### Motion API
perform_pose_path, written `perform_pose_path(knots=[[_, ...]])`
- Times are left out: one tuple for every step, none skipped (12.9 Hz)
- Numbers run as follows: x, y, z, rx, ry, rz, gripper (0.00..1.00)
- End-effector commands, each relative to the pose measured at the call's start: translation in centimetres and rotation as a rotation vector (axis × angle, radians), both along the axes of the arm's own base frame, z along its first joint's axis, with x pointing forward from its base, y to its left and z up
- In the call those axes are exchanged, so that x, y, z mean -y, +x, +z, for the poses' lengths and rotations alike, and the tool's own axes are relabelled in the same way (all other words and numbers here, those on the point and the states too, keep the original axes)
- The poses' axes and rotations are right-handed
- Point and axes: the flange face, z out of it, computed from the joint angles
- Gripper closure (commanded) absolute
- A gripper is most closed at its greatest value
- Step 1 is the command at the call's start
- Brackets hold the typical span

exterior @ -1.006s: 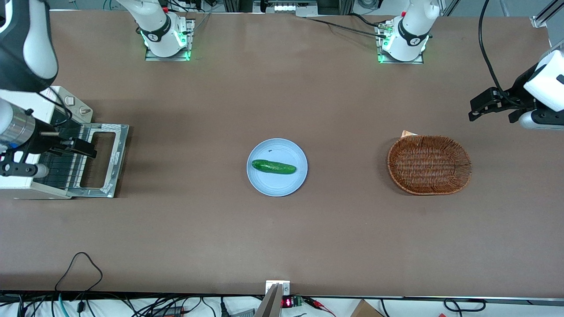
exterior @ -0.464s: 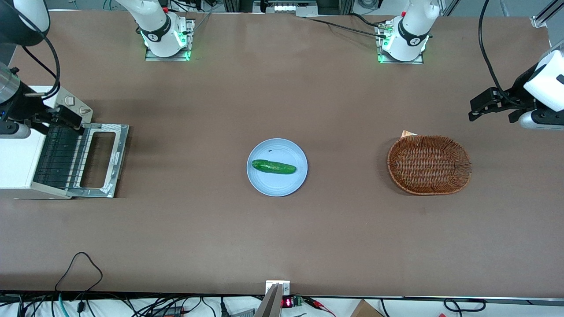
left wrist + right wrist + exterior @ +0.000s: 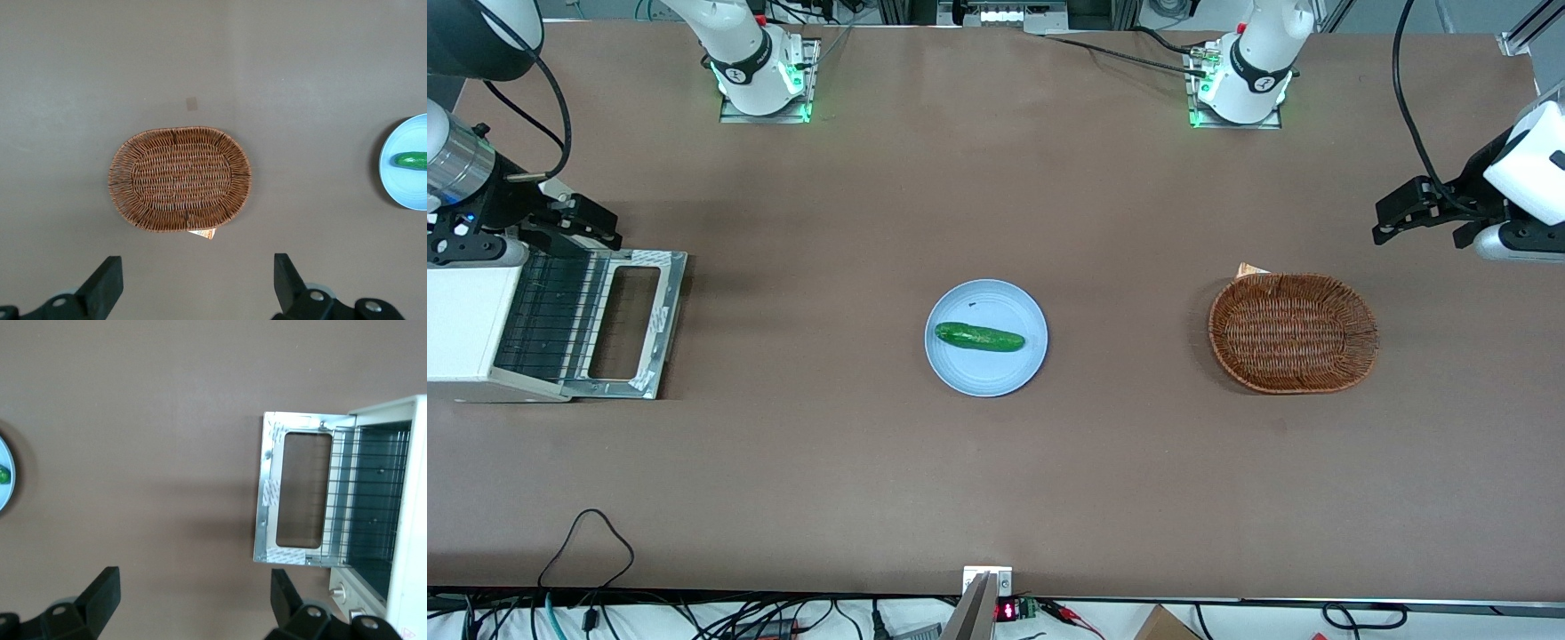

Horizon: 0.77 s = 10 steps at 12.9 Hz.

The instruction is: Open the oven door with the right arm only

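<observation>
Brown matte table (image 3: 996, 462), toaster oven (image 3: 467, 324) at the working arm's end. Gripper (image 3: 193, 600) of the right arm (image 3: 463, 169) hangs above bare tabletop in front of the oven, fingers spread wide, holding nothing, clear of the door. Oven door (image 3: 627, 322) lies flat on the table in front of the cavity, wire rack (image 3: 551, 316) exposed: task looks complete. Plate (image 3: 986, 293) with cucumber (image 3: 979, 337) mid-table; wicker basket (image 3: 1294, 332) toward the parked arm's end

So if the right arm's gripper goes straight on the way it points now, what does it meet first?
Probably the bare table. The gripper, fingers open, points down at brown tabletop in front of the lowered oven door; nothing lies between, though depth is unclear.
</observation>
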Motion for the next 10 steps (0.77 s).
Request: perform_pose_path(knots=[[-1.0,-0.3,1.1,-0.010,0.001,0.025,0.00],[-1.3,-0.3,1.1,-0.011,-0.001,0.025,0.00],[-1.1,-0.2,1.1,-0.007,-0.001,0.019,0.00],[-0.8,0.0,1.0,-0.005,-0.001,0.014,0.00],[-0.7,0.1,1.0,-0.004,-0.001,0.011,0.00],[-0.4,0.2,1.2,0.001,-0.001,0.007,0.00],[-0.2,0.3,1.1,-0.001,-0.001,0.003,0.00],[0.2,0.3,1.0,-0.004,-0.001,-0.001,0.00],[0.3,0.3,1.0,-0.004,0.001,-0.001,0.00],[0.4,0.3,1.1,-0.002,0.001,0.002,0.00]])
